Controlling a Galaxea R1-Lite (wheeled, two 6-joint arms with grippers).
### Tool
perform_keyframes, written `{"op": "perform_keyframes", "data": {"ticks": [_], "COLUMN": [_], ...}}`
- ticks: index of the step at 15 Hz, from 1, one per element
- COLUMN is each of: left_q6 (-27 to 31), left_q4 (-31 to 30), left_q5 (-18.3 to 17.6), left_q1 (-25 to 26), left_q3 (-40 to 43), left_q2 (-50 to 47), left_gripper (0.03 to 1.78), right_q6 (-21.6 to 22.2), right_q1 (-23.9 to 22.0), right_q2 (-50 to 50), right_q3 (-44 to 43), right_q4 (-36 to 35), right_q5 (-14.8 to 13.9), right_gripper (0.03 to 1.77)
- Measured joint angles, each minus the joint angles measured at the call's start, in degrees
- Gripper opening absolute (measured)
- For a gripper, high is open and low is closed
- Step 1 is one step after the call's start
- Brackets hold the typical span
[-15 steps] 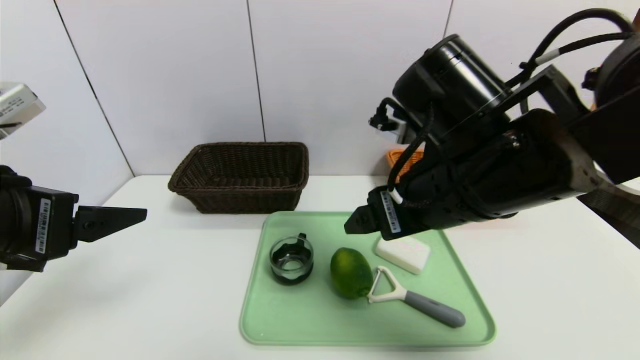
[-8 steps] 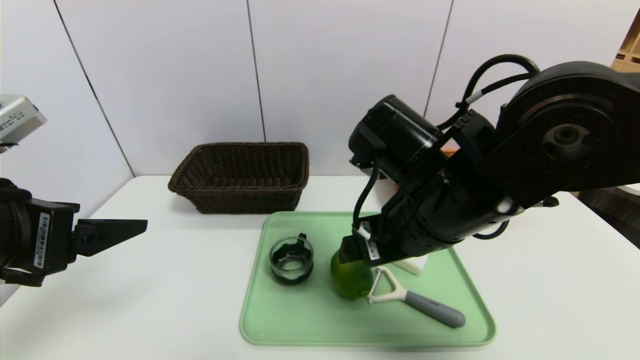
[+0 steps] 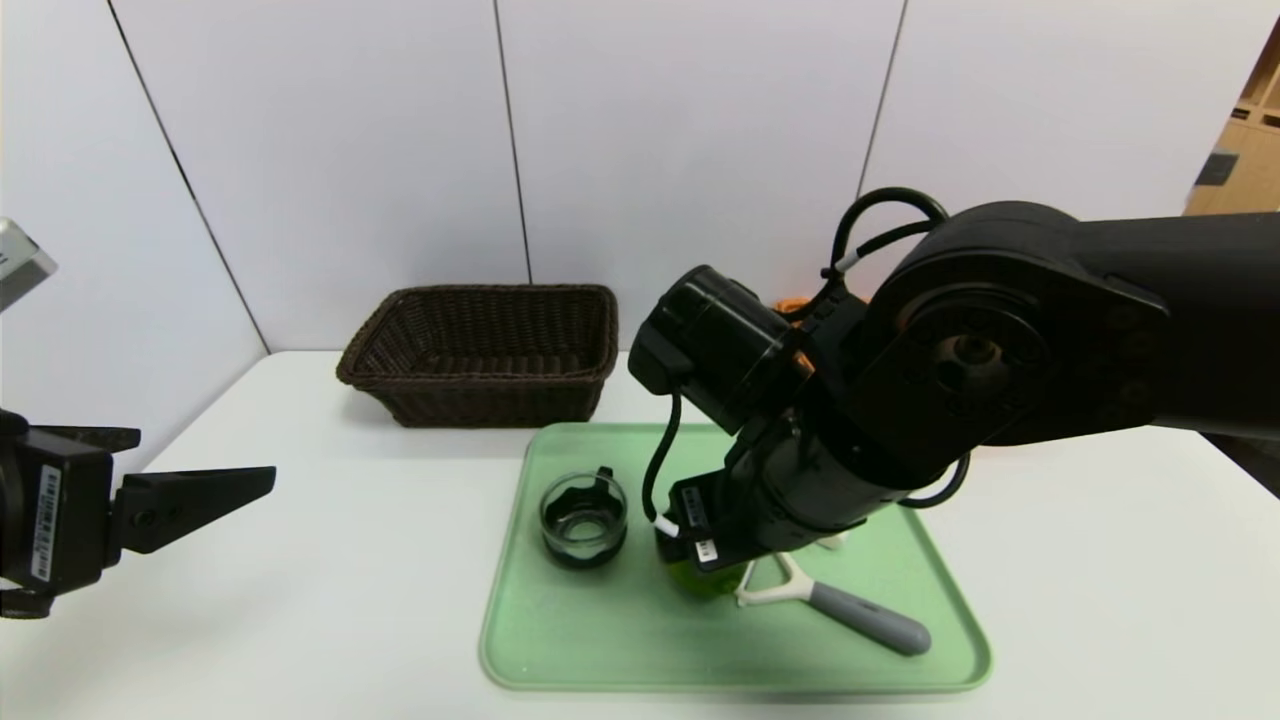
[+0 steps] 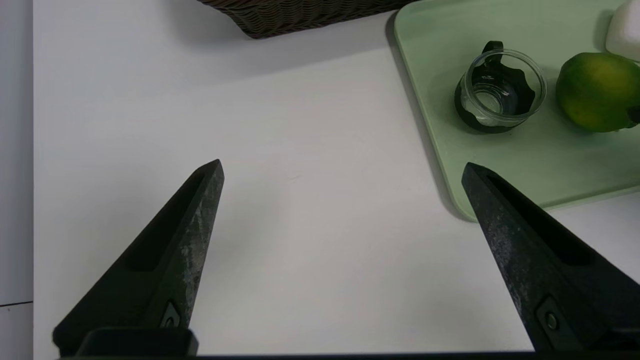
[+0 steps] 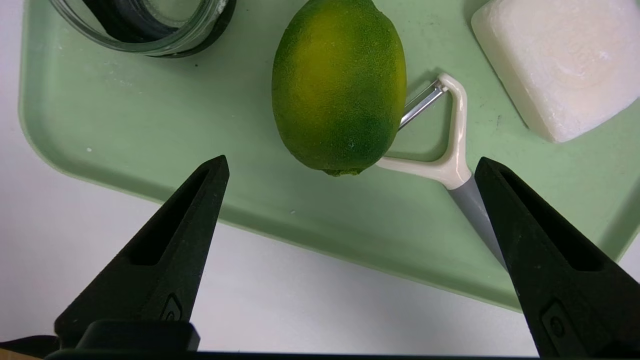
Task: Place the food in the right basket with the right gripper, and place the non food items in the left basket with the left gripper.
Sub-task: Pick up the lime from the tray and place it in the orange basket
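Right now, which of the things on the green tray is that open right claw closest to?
The green fruit. It lies just ahead of the open right claw, centred between the tips; the cup and soap sit off to either side.

**White Panels Behind a White Table**

A white table (image 3: pixel 300 560) filled the foreground, its surface smooth and matte, with soft shadows lying across it. Behind it stood a wall (image 3: pixel 690 150) of pale, faintly lilac-white panels, split by thin dark seams; the seams at the left slanted, those in the middle and at the right ran nearly upright. At the far right edge, past the last panel, a strip of light wooden furniture (image 3: pixel 1245 150) showed. The light was even and diffuse.
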Motion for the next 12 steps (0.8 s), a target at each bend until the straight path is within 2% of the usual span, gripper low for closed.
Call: {"op": "perform_keyframes", "data": {"ticks": [3,12], "left_q6": [0.0,0.0], "left_q4": [-0.1,-0.2], "left_q5": [-0.1,-0.1], "left_q1": [-0.3,-2.1], "left_q3": [0.2,0.5], "left_q2": [-0.4,-0.3], "left_gripper": [1.69,1.69], "right_q6": [0.1,0.5], "right_q1": [0.4,-0.3], "right_q2": [1.5,7.3], "right_q3": [-0.3,-4.9], "right_q4": [-0.2,-0.1], "right_q5": [-1.2,-0.9], "right_gripper": [1.70,1.70]}}
